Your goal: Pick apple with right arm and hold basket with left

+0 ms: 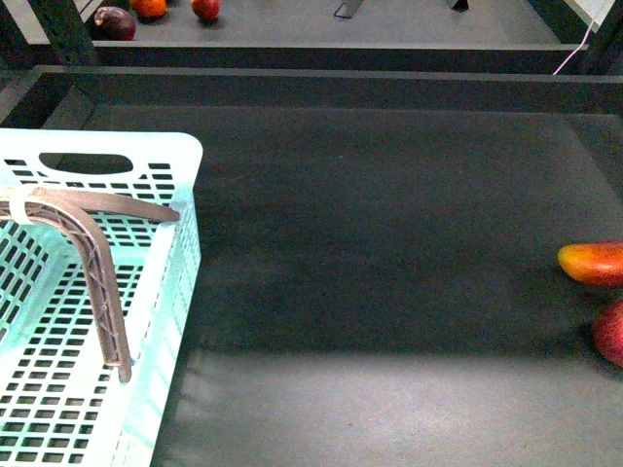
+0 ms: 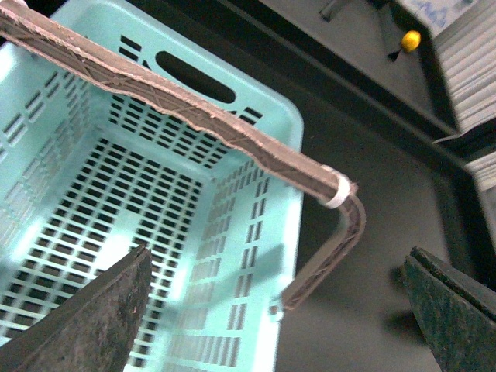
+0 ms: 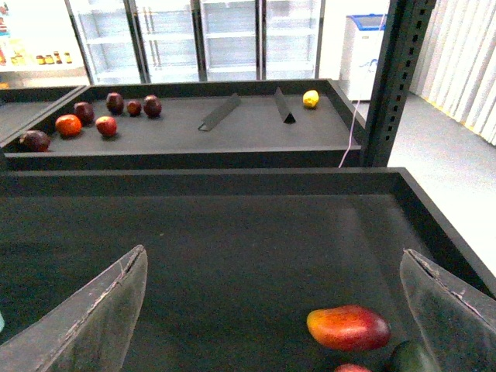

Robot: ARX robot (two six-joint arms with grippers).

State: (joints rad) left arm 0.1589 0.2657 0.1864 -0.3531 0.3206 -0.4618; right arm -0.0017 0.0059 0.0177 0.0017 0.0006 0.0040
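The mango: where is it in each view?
Front view: mango at the right edge, just beyond the apple.
Left wrist view: not in it.
Right wrist view: mango on the dark tray, between the right gripper's open fingers.
Shared landmark: the tray's back wall, in front and right wrist views.

No readable txt, nos. or brand marks are showing in any view. In the left wrist view, a white sheet [image 2: 440, 9] at the far edge is carrying blue print, but it's too blurred to read. In the right wrist view, small jars [image 3: 48, 58] are sitting on a far shelf [image 3: 39, 68]; any labels on them are too small to make out.
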